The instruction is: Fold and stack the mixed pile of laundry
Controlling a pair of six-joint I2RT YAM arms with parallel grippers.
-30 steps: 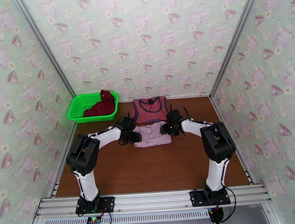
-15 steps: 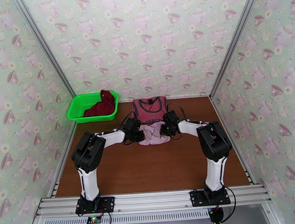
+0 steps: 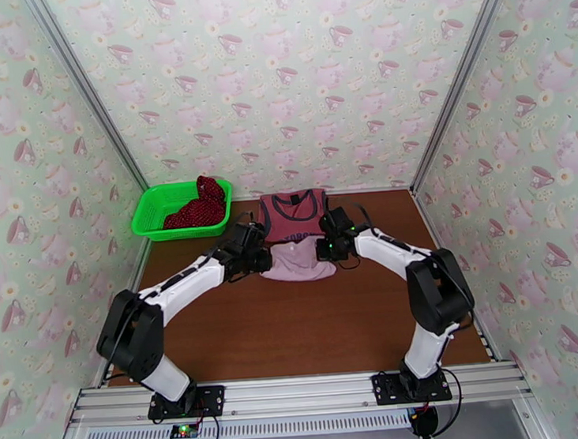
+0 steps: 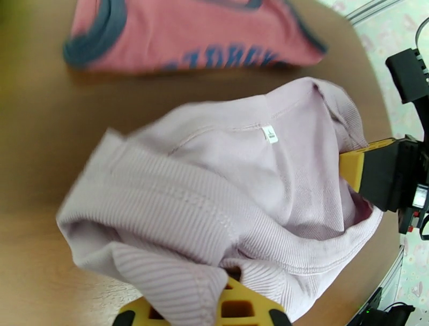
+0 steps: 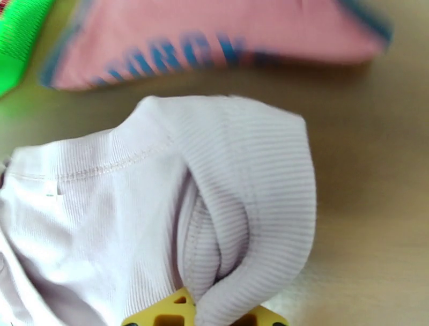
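Holding the pale mauve-pink piece (image 3: 298,261) at both ends, just on the near side of the dusty-red tank top (image 3: 293,214), with a thin strip of bare counter (image 3: 296,326) between the two. Pinching its left end with the left claw (image 3: 265,262), closed right down on a bunched ribbed fold. Pinching its right end with the right claw (image 3: 327,250), closed just as tightly on a rolled edge of the same cloth. From the left wrist, looking across the slack, puckered body of the piece toward the right claw at its far end, tank top beyond.

Running the piece's long axis left to right, parallel with the tank top's lower hem, claws facing each other along it. Judging neither arm nearer: one end each. Probably calling next for a joint move, whether drawing apart to take out the slack or carrying an edge over for a fold. Needs matched pace, else a twist or a slipped grip.

As for the tank top, spread flat at the back of the brown wood-grain counter, neck away from the arms. Left of the tank top, a bright green mesh basket (image 3: 158,213) with the dark-red white-dotted cloth (image 3: 201,207) heaped inside, not yet folded. Behind and to both sides of the tank top, teacup-patterned walls (image 3: 279,74) on a metal frame.
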